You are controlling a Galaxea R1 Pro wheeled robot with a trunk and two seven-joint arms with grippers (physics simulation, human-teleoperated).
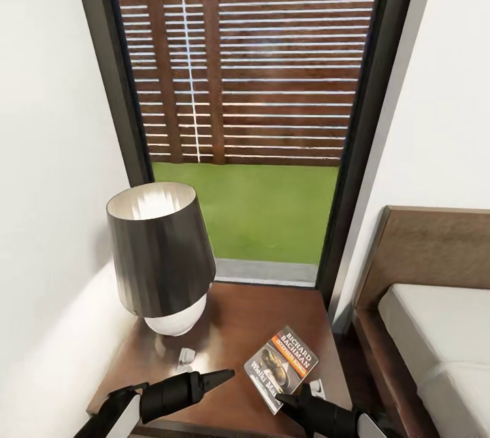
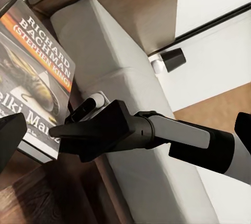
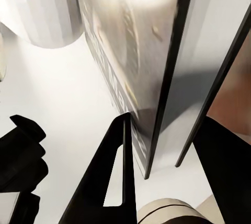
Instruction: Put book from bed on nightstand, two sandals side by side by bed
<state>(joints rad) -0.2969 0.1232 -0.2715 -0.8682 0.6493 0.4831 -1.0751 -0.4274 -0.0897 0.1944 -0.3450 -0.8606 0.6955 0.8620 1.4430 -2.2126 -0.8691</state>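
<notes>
The right black end effector sits at the near edge of the thin dark grey paperback book with the orange band. In the right wrist view its two dark fingers stand on either side of the book's edge, closed onto it. The book is held above the small dark brown wooden nightstand with a glossy top, towards its right front corner.

The left black end effector hovers low over the nightstand's front, pointing towards the book and apart from it. How far apart its fingers are cannot be made out.

A table lamp with a dark ribbed shade and white base stands at the nightstand's back left. Behind is a tall dark-framed window showing a slatted wooden fence and grass. The low bed with brown wooden headboard and pale mattress stands just right of the nightstand, cut off by the picture's edge.
</notes>
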